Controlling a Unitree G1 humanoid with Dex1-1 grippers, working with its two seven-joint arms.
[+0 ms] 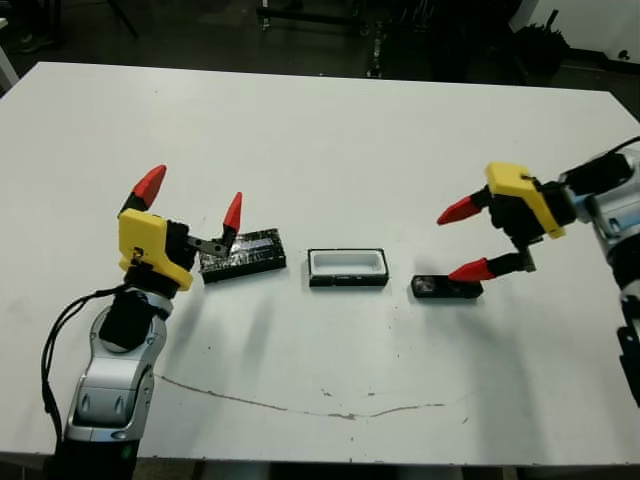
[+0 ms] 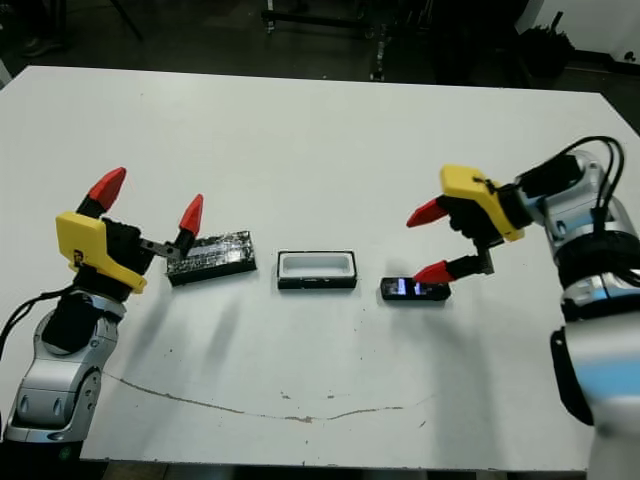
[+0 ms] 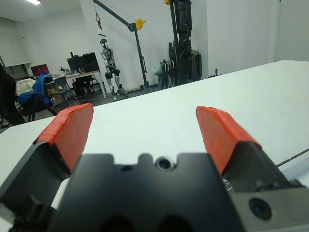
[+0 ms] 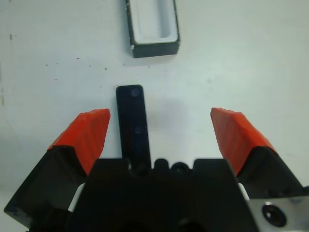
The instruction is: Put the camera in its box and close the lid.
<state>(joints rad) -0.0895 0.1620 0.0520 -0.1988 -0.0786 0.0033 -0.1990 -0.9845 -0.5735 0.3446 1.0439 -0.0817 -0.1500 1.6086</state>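
White table (image 1: 320,130) before a dark room. Left of the box (image 1: 348,268): lid (image 1: 242,252) lying flat, left gripper (image 1: 190,200) spread wide, one finger at its edge. Right of the box: camera (image 1: 446,289) lying flat, right gripper (image 1: 463,240) wide above it.

You have three things in a row across the middle of the surface (image 1: 320,130): the lid (image 1: 243,251), the box (image 1: 347,267) and the camera (image 1: 446,288), with bare gaps between them. Your left hand (image 1: 190,197), fingers spread, sits at the lid's left end, one fingertip (image 1: 232,212) over it. Your right hand (image 1: 463,240), also spread, hangs over the camera's right end. The box stands open from above, nothing over it.
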